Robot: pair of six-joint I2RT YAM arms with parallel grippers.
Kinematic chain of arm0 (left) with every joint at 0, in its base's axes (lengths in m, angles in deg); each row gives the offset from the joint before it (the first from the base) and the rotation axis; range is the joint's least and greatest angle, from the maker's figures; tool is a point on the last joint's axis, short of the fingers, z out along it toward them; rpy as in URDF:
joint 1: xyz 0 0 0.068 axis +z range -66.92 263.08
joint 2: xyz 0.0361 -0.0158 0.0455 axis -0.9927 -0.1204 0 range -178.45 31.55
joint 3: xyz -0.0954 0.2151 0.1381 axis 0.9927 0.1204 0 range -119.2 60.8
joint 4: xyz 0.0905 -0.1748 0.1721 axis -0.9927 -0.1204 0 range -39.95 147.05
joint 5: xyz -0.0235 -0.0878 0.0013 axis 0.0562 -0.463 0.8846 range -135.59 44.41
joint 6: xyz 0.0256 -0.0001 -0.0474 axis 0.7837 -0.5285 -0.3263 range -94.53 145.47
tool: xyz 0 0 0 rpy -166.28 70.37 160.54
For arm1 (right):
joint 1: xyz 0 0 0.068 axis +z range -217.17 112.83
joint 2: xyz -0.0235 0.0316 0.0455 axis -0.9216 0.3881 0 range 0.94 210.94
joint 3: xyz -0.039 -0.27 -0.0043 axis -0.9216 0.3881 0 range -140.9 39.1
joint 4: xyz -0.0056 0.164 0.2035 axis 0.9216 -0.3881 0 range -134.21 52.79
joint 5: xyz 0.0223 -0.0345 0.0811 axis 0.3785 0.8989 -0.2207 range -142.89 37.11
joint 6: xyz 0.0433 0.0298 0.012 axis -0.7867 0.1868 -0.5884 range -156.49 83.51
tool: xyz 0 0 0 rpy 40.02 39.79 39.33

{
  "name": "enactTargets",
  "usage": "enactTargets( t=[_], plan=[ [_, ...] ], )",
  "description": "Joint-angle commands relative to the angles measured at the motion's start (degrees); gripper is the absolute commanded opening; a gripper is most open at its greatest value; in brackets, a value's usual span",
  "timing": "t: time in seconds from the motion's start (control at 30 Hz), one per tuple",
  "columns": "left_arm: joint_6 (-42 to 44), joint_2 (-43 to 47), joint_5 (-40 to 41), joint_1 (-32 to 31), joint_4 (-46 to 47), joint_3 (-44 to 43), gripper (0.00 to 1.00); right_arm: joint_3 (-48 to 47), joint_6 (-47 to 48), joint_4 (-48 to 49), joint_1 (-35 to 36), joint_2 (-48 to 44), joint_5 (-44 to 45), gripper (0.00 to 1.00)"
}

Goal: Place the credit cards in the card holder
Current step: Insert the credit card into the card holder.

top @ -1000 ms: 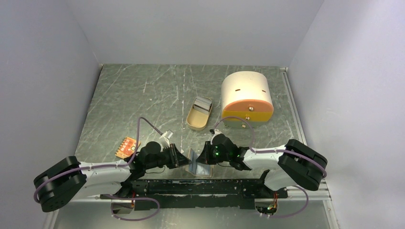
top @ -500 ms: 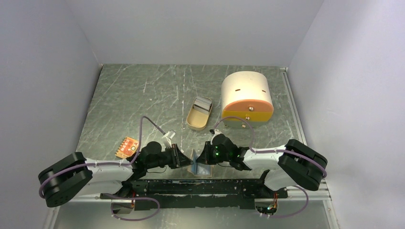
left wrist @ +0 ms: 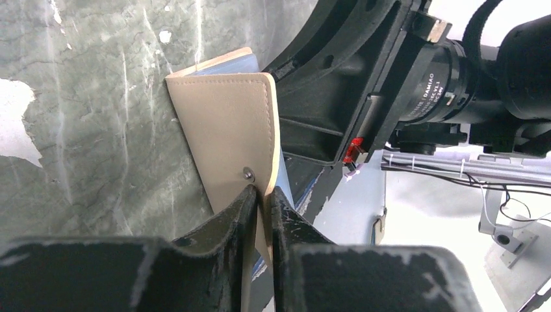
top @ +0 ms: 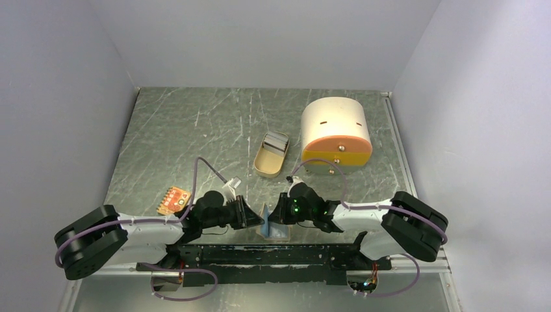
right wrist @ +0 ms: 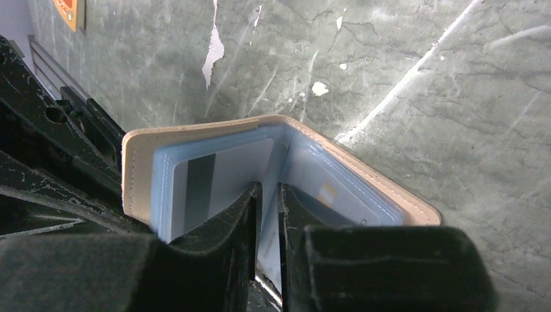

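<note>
The beige card holder (top: 273, 226) stands open on the table's near edge between my two grippers. My left gripper (top: 255, 218) (left wrist: 261, 192) is shut on the edge of its cover (left wrist: 227, 127), just beside the snap stud, holding that flap upright. Inside, a whitish-grey credit card with a dark stripe (right wrist: 211, 175) sits in the left clear sleeve. A card with a gold chip (right wrist: 328, 194) sits in the right one. My right gripper (top: 279, 217) (right wrist: 268, 188) reaches into the fold, shut on a thin light blue sleeve page (right wrist: 268, 227) standing on edge.
An oval tan tin tray (top: 270, 156) lies behind the holder, and a cream rounded box with an orange front (top: 336, 133) stands to its right. An orange-red dotted piece (top: 173, 200) lies at the left. A black rail (top: 273, 253) runs just in front of the holder at the near edge.
My left arm has pushed slightly right and tipped the holder's cover a little more upright. The right gripper has stayed in the fold.
</note>
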Motion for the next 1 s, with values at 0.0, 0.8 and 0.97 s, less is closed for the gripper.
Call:
enactTargets(
  t=[0.0, 0.8, 0.97],
  plan=[
    [0.65, -0.07, 2.57, -0.63, -6.75, -2.41, 0.19, 1.46, 1.15, -2.78, 0.24, -0.99, 2.34, 0.21],
    [0.97, -1.70, 11.23, -3.16, -27.29, -11.46, 0.19, 1.43, 2.24, -6.34, 0.35, -3.89, 4.67, 0.26],
    [1.31, -3.50, 10.52, -3.59, -26.27, -12.05, 0.20, 1.12, 1.66, -8.88, 0.36, -6.72, 5.72, 0.34]
  ],
)
